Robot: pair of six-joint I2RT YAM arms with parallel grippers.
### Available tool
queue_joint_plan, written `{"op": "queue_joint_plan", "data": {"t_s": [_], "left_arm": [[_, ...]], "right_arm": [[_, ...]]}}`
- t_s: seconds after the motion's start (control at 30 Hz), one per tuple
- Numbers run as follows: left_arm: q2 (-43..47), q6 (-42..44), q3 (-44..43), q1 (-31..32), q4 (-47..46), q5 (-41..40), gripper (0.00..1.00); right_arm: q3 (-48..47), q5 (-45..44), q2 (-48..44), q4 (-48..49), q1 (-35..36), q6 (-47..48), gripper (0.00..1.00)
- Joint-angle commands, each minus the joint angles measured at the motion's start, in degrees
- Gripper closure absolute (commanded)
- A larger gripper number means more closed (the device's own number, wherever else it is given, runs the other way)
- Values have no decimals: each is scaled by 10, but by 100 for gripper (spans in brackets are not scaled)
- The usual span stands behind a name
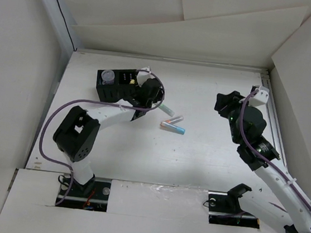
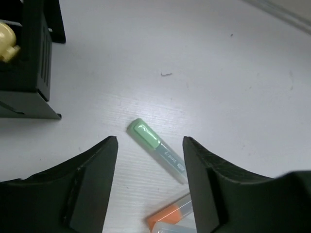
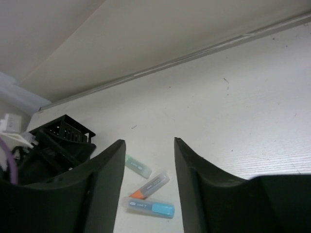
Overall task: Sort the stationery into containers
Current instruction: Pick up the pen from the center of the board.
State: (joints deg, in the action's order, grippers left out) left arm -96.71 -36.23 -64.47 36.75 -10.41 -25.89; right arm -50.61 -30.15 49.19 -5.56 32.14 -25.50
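Observation:
The black organizer (image 1: 116,84) stands at the back left of the table, with a round greyish piece (image 1: 109,76) and a yellow stick (image 2: 7,39) in it. Three sticks lie on the table right of it: a pale green one (image 2: 155,149), an orange-ended one (image 3: 149,185) and a blue-ended one (image 3: 147,207). My left gripper (image 2: 150,145) is open and empty, hovering well above the table near the green stick, beside the organizer (image 2: 26,63). My right gripper (image 3: 149,144) is open and empty at the far right (image 1: 224,104), well away from the sticks.
White walls enclose the table on the left, back and right. A metal rail (image 1: 275,124) runs along the right edge. The left arm's purple cable (image 1: 51,121) loops over the left side of the table.

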Motion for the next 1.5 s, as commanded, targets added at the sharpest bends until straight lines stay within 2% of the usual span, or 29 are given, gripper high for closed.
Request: {"op": "queue_joint_plan", "data": {"t_s": [0.0, 0.03, 0.17, 0.43, 0.8, 0.97, 1.3, 1.47], "left_arm": [[-22, -49, -5, 2, 3, 37, 45], [-29, -55, -20, 2, 3, 37, 43], [-74, -67, -57, 2, 17, 37, 42], [-155, -73, -101, 2, 29, 26, 42], [-206, -78, -129, 2, 39, 26, 42], [-228, -73, -151, 2, 44, 26, 46], [-279, -57, -215, 2, 58, 8, 64], [-300, -35, -242, 2, 66, -4, 66]], "right_arm": [[-6, 3, -8, 24, -4, 3, 48], [-6, 3, -8, 24, -4, 3, 44], [-6, 8, -8, 24, -4, 3, 41], [-6, 19, -3, 24, -4, 3, 40], [-6, 32, 7, 24, -4, 8, 40], [-6, 37, 7, 24, -4, 8, 40], [-6, 37, 7, 24, -4, 8, 39], [-6, 32, 7, 24, -4, 8, 39]]}}
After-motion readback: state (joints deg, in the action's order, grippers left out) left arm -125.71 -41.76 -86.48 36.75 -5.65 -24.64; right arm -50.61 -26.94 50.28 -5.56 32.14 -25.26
